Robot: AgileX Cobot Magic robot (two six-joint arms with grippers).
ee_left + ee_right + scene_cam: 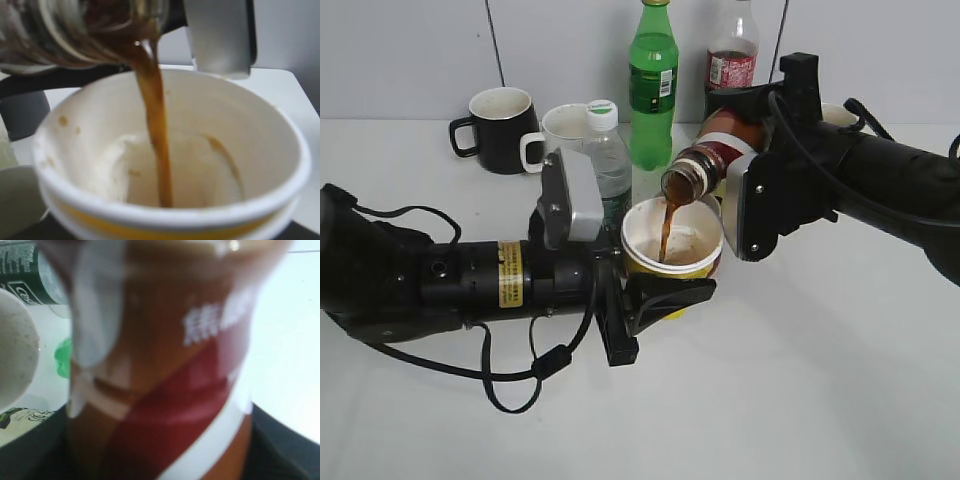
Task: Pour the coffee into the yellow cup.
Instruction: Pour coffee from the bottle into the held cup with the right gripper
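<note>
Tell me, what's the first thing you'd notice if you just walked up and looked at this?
A stream of coffee pouring from the tipped brown bottle into the yellow cup at the middle of the table. The right gripper grips the bottle from the right, and the left gripper holds the cup from the left. Behind them stand a tall green bottle and a black mug.

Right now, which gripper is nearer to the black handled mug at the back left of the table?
Left. The left gripper holds the small yellow paper cup, just right of and in front of the black mug. The right gripper grips the brown coffee bottle, farther right.
</note>
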